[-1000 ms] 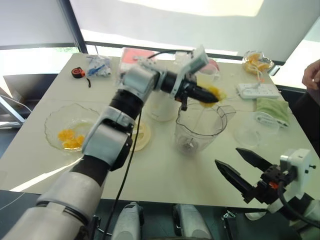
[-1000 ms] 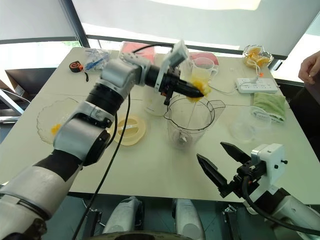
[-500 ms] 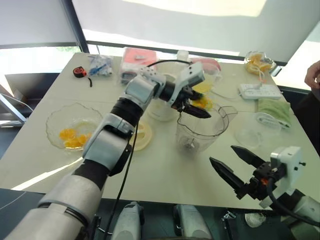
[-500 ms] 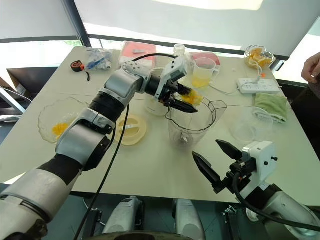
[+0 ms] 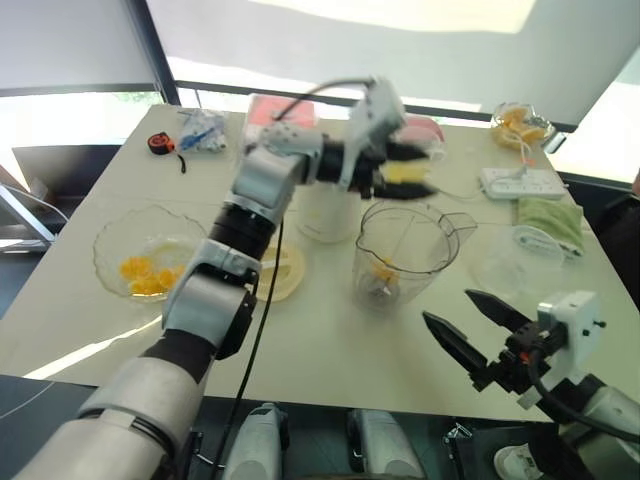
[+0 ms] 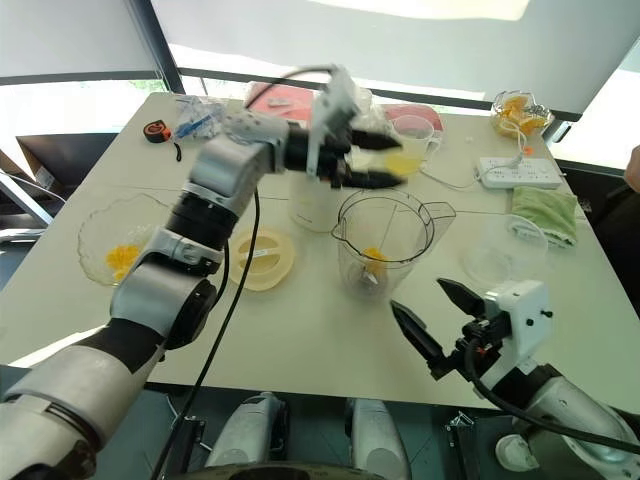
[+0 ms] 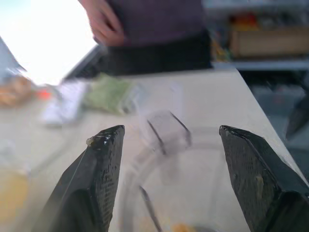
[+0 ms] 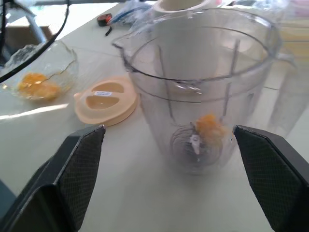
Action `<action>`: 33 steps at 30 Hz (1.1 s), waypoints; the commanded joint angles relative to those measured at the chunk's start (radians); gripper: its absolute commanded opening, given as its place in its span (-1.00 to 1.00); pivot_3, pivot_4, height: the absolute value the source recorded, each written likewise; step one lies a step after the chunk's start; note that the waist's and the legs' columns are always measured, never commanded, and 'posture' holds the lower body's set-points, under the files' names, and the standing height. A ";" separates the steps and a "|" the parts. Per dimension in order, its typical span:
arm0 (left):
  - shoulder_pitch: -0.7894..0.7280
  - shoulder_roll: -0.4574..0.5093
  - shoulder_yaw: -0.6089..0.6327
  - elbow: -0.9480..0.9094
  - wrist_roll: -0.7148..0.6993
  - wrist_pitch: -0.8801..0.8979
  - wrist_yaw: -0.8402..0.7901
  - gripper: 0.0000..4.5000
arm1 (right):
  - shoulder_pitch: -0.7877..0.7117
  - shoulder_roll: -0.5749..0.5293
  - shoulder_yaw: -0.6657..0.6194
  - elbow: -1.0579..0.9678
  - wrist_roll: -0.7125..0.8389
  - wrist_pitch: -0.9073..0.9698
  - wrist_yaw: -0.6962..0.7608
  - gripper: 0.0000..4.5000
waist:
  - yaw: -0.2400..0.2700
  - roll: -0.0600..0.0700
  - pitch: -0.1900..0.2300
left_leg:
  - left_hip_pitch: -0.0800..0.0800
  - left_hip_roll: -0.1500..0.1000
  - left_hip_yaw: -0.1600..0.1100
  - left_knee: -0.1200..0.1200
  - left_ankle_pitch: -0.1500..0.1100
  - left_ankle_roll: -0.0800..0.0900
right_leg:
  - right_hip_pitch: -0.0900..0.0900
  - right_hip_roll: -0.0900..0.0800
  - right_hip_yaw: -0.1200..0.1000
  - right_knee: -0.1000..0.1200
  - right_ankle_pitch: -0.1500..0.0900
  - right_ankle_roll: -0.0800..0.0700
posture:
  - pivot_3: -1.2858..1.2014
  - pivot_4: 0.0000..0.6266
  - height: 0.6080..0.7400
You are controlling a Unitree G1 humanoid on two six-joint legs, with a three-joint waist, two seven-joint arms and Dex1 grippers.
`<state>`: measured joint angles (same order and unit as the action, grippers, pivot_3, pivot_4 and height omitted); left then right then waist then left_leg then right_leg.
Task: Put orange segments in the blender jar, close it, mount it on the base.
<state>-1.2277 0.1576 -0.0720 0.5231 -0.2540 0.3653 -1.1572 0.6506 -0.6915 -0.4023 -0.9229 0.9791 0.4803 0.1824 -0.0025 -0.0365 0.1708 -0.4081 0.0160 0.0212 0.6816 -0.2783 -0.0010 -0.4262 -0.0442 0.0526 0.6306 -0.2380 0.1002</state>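
One orange segment lies in the blender jar [image 6: 381,240], beside the blade

The left gripper [image 5: 405,167] is held above the jar's rim with its fingers parted and nothing between them. The right gripper [image 6: 432,320] is spread wide and empty near the table's front edge. More orange segments [image 5: 142,276] are seen in the glass dish [image 5: 112,238]; the base [image 6: 312,205] stands just behind the jar

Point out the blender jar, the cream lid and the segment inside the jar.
blender jar [image 8: 203,63]: right wrist view, front wall.
cream lid [image 8: 106,100]: right wrist view, top face.
orange segment [image 8: 208,124]: right wrist view, its middle.
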 commanded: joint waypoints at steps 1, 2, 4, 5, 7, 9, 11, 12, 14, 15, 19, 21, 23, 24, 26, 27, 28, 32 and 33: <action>0.053 0.077 0.090 -0.172 -0.114 0.108 -0.005 0.44 | 0.001 0.085 0.012 0.066 -0.116 -0.070 0.019 1.00 | -0.010 0.002 -0.001 | 0.000 0.000 0.000 0.000 0.000 0.000 | 0.000 0.000 0.000 0.001 0.000 0.000 | 0.03 -0.52 1.00; 0.090 0.105 0.093 -0.231 -0.122 0.124 0.002 0.44 | -0.012 0.122 0.017 0.103 -0.177 -0.101 0.004 1.00 | -0.010 0.004 -0.002 | 0.001 0.000 0.000 0.000 0.000 0.000 | 0.000 0.000 0.000 0.001 0.000 0.000 | 0.03 -0.52 1.00; 0.163 0.156 0.110 -0.347 -0.136 0.177 0.049 0.44 | -0.036 0.187 0.018 0.172 -0.292 -0.160 -0.024 1.00 | -0.009 0.008 -0.004 | 0.001 0.001 0.000 0.000 0.000 0.000 | 0.000 0.000 0.000 0.001 0.000 0.000 | 0.03 -0.52 1.00; 0.201 0.179 0.123 -0.404 -0.148 0.209 0.075 0.44 | -0.045 0.213 0.018 0.201 -0.345 -0.185 -0.035 1.00 | -0.009 0.010 -0.004 | 0.002 0.000 0.000 0.000 0.000 0.000 | 0.001 -0.001 0.000 0.001 0.000 0.000 | 0.03 -0.52 1.00; 0.293 0.234 0.143 -0.527 -0.168 0.267 0.120 0.44 | -0.063 0.258 0.008 0.246 -0.425 -0.230 -0.053 1.00 | -0.009 0.011 -0.004 | 0.002 0.000 0.000 0.001 0.000 0.000 | 0.001 -0.001 0.001 0.002 0.000 0.000 | 0.03 -0.52 1.00; 0.400 0.298 0.147 -0.652 -0.177 0.300 0.144 0.44 | -0.088 0.283 -0.010 0.293 -0.480 -0.252 -0.068 1.00 | -0.009 0.012 -0.004 | 0.002 0.000 0.000 0.001 0.000 0.000 | 0.001 -0.001 0.001 0.002 0.000 0.000 | 0.03 -0.52 1.00; 0.495 0.350 0.150 -0.751 -0.194 0.331 0.157 0.44 | -0.119 0.289 -0.034 0.341 -0.544 -0.270 -0.091 1.00 | -0.009 0.013 -0.005 | 0.002 0.000 0.001 0.001 0.000 0.000 | 0.000 -0.001 0.001 0.002 0.000 0.000 | 0.03 -0.52 1.00; 0.557 0.381 0.162 -0.807 -0.213 0.356 0.156 0.44 | -0.152 0.286 -0.054 0.383 -0.579 -0.276 -0.118 1.00 | -0.009 0.013 -0.005 | 0.002 0.000 0.001 0.001 0.000 0.000 | 0.000 -0.001 0.001 0.002 0.000 0.000 | 0.03 -0.52 1.00; 0.660 0.433 0.191 -0.893 -0.255 0.401 0.162 0.44 | -0.220 0.277 -0.083 0.473 -0.629 -0.272 -0.156 1.00 | -0.015 0.014 -0.006 | 0.002 0.000 0.002 0.001 0.000 0.000 | 0.000 -0.002 0.002 0.002 0.000 0.000 | 0.03 -0.52 1.00; 0.697 0.449 0.200 -0.926 -0.276 0.418 0.172 0.44 | -0.250 0.269 -0.090 0.515 -0.642 -0.273 -0.152 1.00 | -0.013 0.014 -0.006 | 0.003 0.000 0.003 0.001 0.000 0.000 | 0.001 -0.002 0.003 0.002 0.000 -0.001 | 0.03 -0.52 1.00; 0.839 0.519 0.183 -1.048 -0.302 0.461 0.200 0.44 | -0.371 0.196 -0.047 0.732 -0.764 -0.315 -0.112 1.00 | -0.010 0.014 -0.006 | 0.004 0.000 0.003 0.001 0.000 0.000 | 0.002 -0.002 0.003 0.002 0.000 -0.001 | 0.03 -0.52 1.00; 0.897 0.558 0.155 -1.087 -0.277 0.437 0.207 0.44 | -0.431 0.177 -0.036 0.833 -0.793 -0.335 -0.102 1.00 | -0.012 0.016 -0.006 | 0.006 -0.001 0.004 0.001 0.000 0.000 | 0.004 -0.002 0.004 0.002 0.000 -0.001 | 0.03 -0.52 1.00; 0.911 0.557 0.171 -1.102 -0.294 0.445 0.244 0.44 | -0.505 0.182 -0.046 0.922 -0.779 -0.337 -0.098 1.00 | -0.012 0.016 -0.006 | 0.008 -0.001 0.004 0.001 0.000 0.000 | 0.005 -0.001 0.004 0.002 0.000 -0.001 | 0.03 -0.52 1.00; 0.912 0.555 0.182 -1.110 -0.310 0.456 0.257 0.44 | -0.535 0.189 -0.055 0.956 -0.765 -0.334 -0.092 1.00 | -0.012 0.016 -0.006 | 0.008 -0.001 0.004 0.001 0.000 0.000 | 0.005 -0.001 0.004 0.002 0.000 -0.001 | 0.03 -0.52 1.00; 0.914 0.560 0.198 -1.122 -0.339 0.474 0.274 0.44 | -0.585 0.200 -0.070 1.013 -0.745 -0.337 -0.084 1.00 | -0.014 0.017 -0.005 | 0.009 -0.001 0.004 0.001 0.000 0.000 | 0.006 -0.001 0.004 0.002 0.000 -0.001 | 0.03 -0.52 1.00; 0.916 0.567 0.198 -1.128 -0.347 0.484 0.279 0.44 | -0.607 0.201 -0.073 1.042 -0.741 -0.340 -0.080 1.00 | -0.015 0.017 -0.005 | 0.010 -0.001 0.003 0.001 0.000 0.000 | 0.007 -0.001 0.004 0.002 0.000 -0.001 | 0.03 -0.52 1.00; 0.924 0.579 0.194 -1.139 -0.355 0.492 0.280 0.44 | -0.623 0.201 -0.074 1.066 -0.738 -0.345 -0.075 1.00 | -0.015 0.017 -0.005 | 0.012 -0.001 0.003 0.000 0.000 0.000 | 0.009 -0.001 0.004 0.002 0.000 -0.001 | 0.03 -0.52 1.00; 0.954 0.604 0.188 -1.180 -0.390 0.506 0.288 0.44 | -0.664 0.193 -0.069 1.144 -0.750 -0.370 -0.057 1.00 | -0.018 0.018 -0.005 | 0.017 -0.001 0.003 -0.002 0.000 0.000 | 0.013 -0.001 0.004 0.001 0.000 -0.001 | 0.03 -0.52 1.00; 0.954 0.606 0.191 -1.184 -0.401 0.512 0.295 0.44 | -0.673 0.191 -0.067 1.164 -0.756 -0.379 -0.054 1.00 | -0.018 0.018 -0.005 | 0.017 0.000 0.003 -0.002 0.000 0.000 | 0.014 -0.001 0.004 0.001 0.000 -0.001 | 0.03 -0.52 1.00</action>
<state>-0.2700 0.7543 0.0988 -0.6172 -0.6275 0.8727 -0.8725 -0.0051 -0.4888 -0.4461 0.2323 0.2204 0.1330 0.1238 -0.0201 -0.0184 0.1662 -0.3913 0.0155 0.0245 0.6797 -0.2784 -0.0011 -0.4124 -0.0448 0.0567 0.6314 -0.2384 0.0992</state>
